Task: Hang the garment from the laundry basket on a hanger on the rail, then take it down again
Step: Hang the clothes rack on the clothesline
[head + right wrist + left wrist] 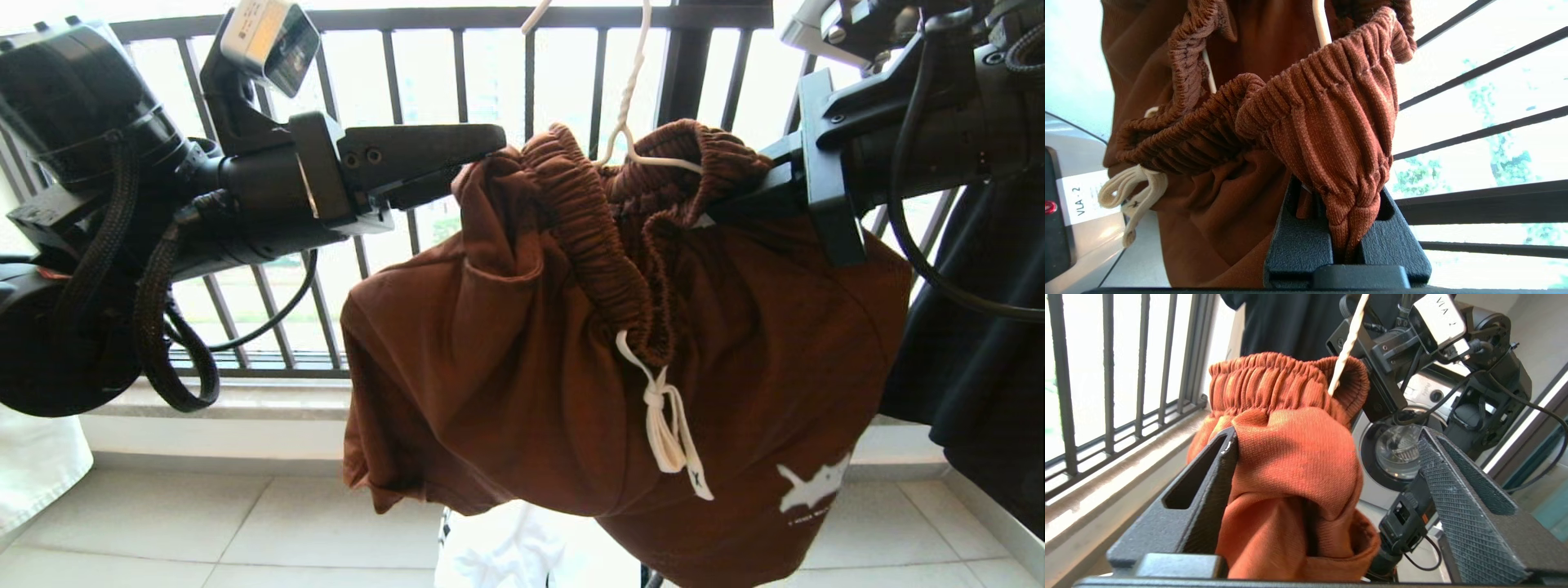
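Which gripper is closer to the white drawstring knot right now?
Right. The right gripper is shut on the shorts' waistband well up and to the right of the drawstring knot; the left gripper stands open at the far waistband edge.

support: hanger [627,122] (thin, cream-white) | on it: garment [571,367], bunched at waistband

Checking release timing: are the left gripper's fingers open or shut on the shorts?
Open. In the left wrist view the left gripper has its fingers spread wide, with the shorts bulging loosely between them, not pinched.
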Robot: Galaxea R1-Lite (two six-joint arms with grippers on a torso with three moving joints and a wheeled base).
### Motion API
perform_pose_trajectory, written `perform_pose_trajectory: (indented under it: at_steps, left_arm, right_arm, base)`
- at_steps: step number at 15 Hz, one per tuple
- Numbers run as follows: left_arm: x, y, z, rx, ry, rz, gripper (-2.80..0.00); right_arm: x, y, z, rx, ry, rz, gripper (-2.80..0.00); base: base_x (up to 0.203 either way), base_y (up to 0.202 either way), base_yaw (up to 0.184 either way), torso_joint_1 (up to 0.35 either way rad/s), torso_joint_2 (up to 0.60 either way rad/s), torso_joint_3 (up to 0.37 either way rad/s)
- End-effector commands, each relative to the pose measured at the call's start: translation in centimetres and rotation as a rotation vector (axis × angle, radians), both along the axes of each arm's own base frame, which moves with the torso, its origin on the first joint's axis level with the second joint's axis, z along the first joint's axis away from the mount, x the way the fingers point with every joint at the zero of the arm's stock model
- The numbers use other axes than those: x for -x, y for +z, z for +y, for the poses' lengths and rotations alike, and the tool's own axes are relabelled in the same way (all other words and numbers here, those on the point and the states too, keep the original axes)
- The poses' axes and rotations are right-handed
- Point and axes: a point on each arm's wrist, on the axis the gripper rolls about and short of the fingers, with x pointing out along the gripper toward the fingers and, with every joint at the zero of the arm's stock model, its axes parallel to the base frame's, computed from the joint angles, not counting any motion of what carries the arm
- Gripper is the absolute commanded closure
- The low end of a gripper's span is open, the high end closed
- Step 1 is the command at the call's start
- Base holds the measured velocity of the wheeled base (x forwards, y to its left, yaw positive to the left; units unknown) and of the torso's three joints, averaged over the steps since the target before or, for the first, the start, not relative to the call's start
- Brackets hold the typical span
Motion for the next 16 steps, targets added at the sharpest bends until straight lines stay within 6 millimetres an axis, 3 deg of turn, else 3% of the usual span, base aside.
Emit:
perform_pose_trajectory:
  at_steps: [1, 4, 5, 11, 16]
  left_arm:
    - [-0.2, 0.4, 0.5, 0.006, 0.014, -0.013, -2.8]
    - [-0.3, 0.8, 0.8, 0.011, 0.032, -0.019, -2.8]
    - [-0.4, 0.8, 0.9, 0.012, 0.039, -0.018, 0.0]
    - [-0.1, 2.6, 3.6, 0.041, 0.136, -0.072, 0.0]
    - [-0.3, 2.7, 5.1, 0.04, 0.199, -0.052, 0.0]
  right_arm:
    - [-0.1, 0.1, -0.4, -0.018, -0.02, 0.015, 0.0]
    - [-0.5, 0.2, -0.3, -0.044, -0.034, 0.013, 0.0]
    - [-0.6, 0.2, -0.4, -0.046, -0.035, 0.01, 0.0]
    - [-0.8, 0.1, -0.8, -0.052, -0.046, 0.016, 0.0]
    - [-1.3, 0.9, -0.6, -0.177, -0.092, 0.035, 0.0]
  base:
    - [0.0, 0.0, 0.0, 0.0, 0.0, 0.0]
    - [0.0, 0.0, 0.0, 0.0, 0.0, 0.0]
    - [0.0, 0.0, 0.0, 0.0, 0.0, 0.0]
    - [0.0, 0.0, 0.0, 0.0, 0.0, 0.0]
    - [0.0, 0.0, 0.0, 0.0, 0.0, 0.0]
